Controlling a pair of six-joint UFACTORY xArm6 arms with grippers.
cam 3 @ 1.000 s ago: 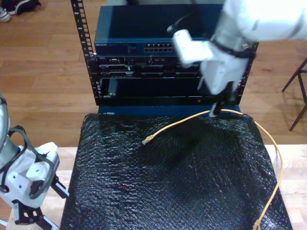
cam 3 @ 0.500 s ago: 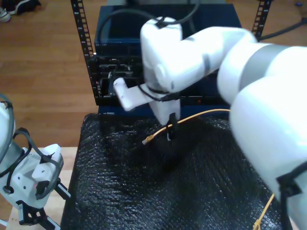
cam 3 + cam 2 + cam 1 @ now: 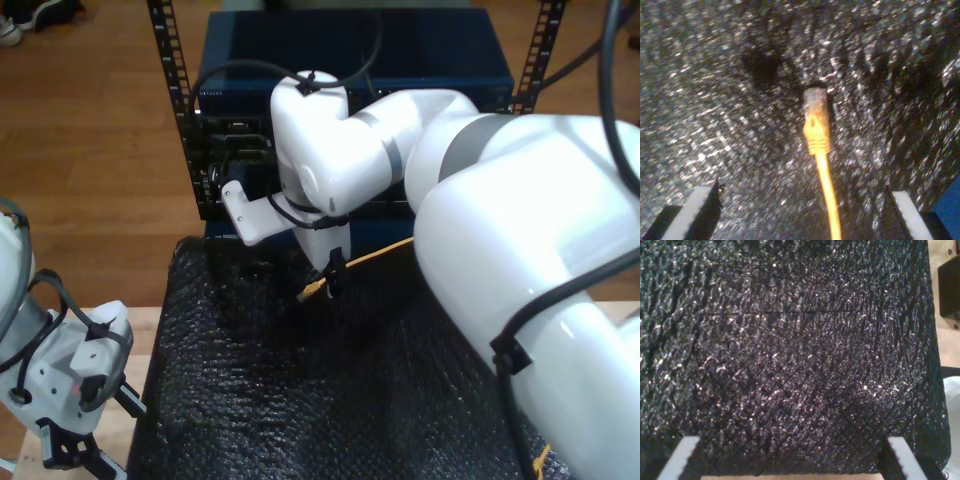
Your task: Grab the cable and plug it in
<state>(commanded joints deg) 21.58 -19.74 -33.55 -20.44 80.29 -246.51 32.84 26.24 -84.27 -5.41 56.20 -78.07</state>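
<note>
The yellow cable lies on the black mat, and its clear plug points toward the exterior view's left. My second gripper hangs just over that plug end. In the second wrist view the plug and its yellow boot lie between the fingers, which stand wide apart; my second gripper is open and nothing is clamped. My first gripper sits low at the exterior view's left edge beside the mat. It is open and faces bare mat.
A black equipment rack with a blue unit on top stands behind the mat. The bulky white second arm covers the exterior view's right half. Wooden floor surrounds the table.
My second arm has swept from the exterior view's right along the cable toward the left and now stands over the plug end. The first arm has barely shifted.
</note>
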